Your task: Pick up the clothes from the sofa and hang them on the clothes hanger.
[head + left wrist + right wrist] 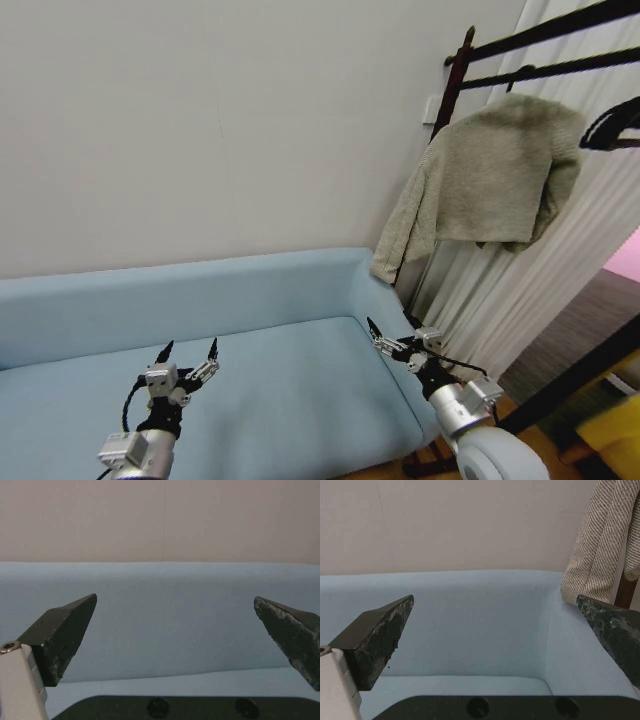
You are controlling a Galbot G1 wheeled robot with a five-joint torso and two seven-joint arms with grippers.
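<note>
Beige sweater (490, 170) hangs on the dark rack (455, 75) beside the blue sofa (300, 290); left gripper (189, 346) and right gripper (389, 324) hover over its seat. Left wrist view: fingers (65, 630) spread, facing the backrest. Right wrist view: fingers (380, 630) spread, sweater sleeve near the armrest.

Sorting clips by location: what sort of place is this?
Likely a living room: blue sofa by a plain wall, clothes rack holding a beige sweater. Left claw and right claw hover open above the sofa.
</note>
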